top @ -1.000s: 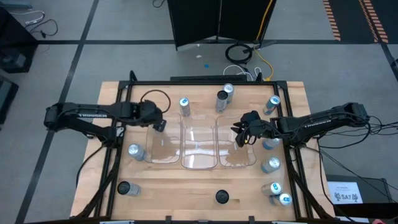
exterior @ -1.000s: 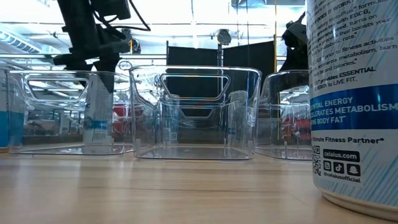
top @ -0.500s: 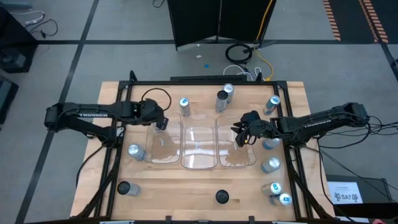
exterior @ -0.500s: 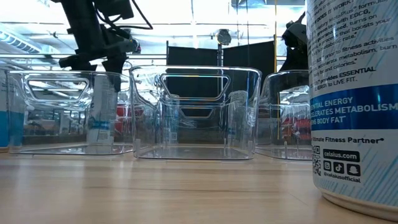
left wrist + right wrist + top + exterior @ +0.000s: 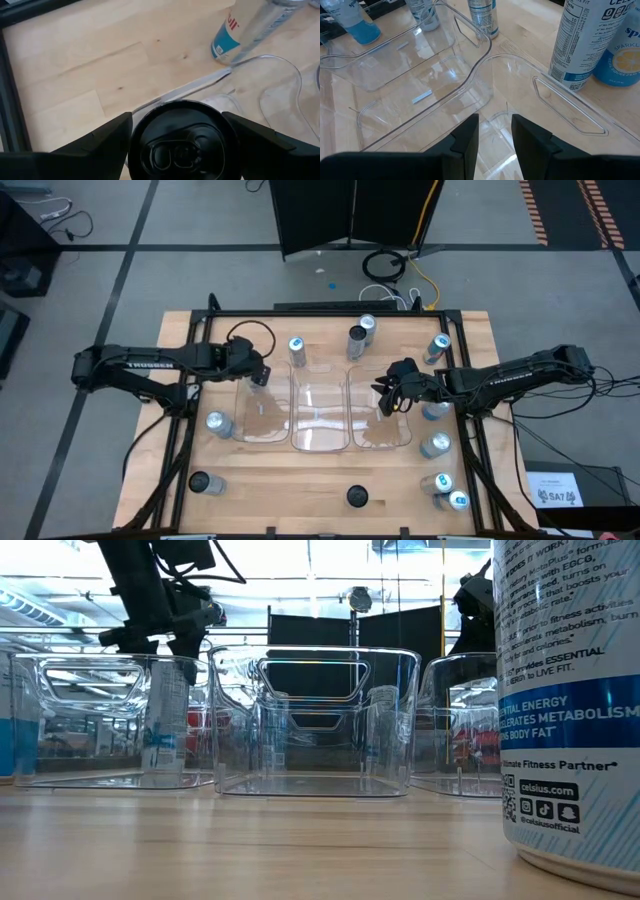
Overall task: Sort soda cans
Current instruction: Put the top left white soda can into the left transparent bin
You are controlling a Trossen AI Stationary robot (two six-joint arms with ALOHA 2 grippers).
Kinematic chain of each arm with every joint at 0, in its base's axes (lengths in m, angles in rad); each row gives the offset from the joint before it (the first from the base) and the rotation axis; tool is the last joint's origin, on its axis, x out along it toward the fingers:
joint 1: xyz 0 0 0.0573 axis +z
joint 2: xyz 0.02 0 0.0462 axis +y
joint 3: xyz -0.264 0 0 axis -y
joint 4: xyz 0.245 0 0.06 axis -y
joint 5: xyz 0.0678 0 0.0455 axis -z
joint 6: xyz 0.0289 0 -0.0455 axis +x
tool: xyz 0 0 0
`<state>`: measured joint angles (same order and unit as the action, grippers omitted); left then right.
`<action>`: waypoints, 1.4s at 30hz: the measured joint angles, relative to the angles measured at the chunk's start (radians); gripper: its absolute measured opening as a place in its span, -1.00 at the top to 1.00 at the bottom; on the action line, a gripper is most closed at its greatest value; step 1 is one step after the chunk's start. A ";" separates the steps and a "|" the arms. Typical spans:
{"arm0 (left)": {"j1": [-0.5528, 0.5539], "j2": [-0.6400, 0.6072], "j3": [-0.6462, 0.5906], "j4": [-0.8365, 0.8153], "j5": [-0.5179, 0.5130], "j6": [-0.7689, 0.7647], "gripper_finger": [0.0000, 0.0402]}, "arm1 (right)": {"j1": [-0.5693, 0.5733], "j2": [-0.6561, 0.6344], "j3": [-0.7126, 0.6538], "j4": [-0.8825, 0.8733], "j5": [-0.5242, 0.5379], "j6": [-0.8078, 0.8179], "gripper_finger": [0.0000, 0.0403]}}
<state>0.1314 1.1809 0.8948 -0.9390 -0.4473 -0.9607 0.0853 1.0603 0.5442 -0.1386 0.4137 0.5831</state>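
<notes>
My left gripper [image 5: 258, 376] is shut on a dark-topped soda can [image 5: 165, 730] at the far end of the left clear tray [image 5: 262, 420]. In the left wrist view the can's black top [image 5: 182, 150] fills the space between my fingers. My right gripper [image 5: 392, 396] hovers open over the right clear tray [image 5: 382, 430], holding nothing. Other soda cans stand upright on the table: a blue-topped one [image 5: 297, 348], a dark-topped one [image 5: 357, 340] and a silver one [image 5: 217, 422]. My left gripper pinches the soda can at its top end [image 5: 150, 125], one finger [image 5: 102, 145] on each side of the rim. The fingers come from above, pointing down. The can is upright with its lower part [image 5: 162, 770] inside the left tray; whether its base touches the tray floor I cannot tell.
Three clear trays sit side by side mid-table, the middle one [image 5: 320, 425] empty. Several cans stand along the right edge [image 5: 436, 445] and near edge [image 5: 357, 496], [image 5: 200, 483]. One tall can [image 5: 570, 700] stands close to the low camera. Black frame bars line the table sides.
My left gripper has carried the held can a little toward the table's far end inside the left tray; the can has stayed upright. My right arm has kept still.
</notes>
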 joint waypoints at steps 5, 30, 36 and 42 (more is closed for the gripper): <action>0.000 0.000 0.000 0.001 -0.010 0.000 -0.56 | 0.000 0.000 0.000 0.000 0.000 0.000 0.47; 0.000 0.000 0.000 0.018 -0.064 0.059 -0.97 | 0.000 0.000 0.000 0.000 0.000 0.000 0.47; 0.000 0.000 0.000 0.020 -0.044 0.058 -0.95 | 0.000 0.000 0.000 0.000 0.000 0.000 0.47; 0.001 0.000 0.048 0.036 0.019 0.161 -0.95 | 0.000 0.000 0.000 0.000 0.000 0.000 0.47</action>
<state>0.1326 1.1809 0.9431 -0.9034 -0.4280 -0.7999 0.0853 1.0603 0.5442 -0.1387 0.4133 0.5831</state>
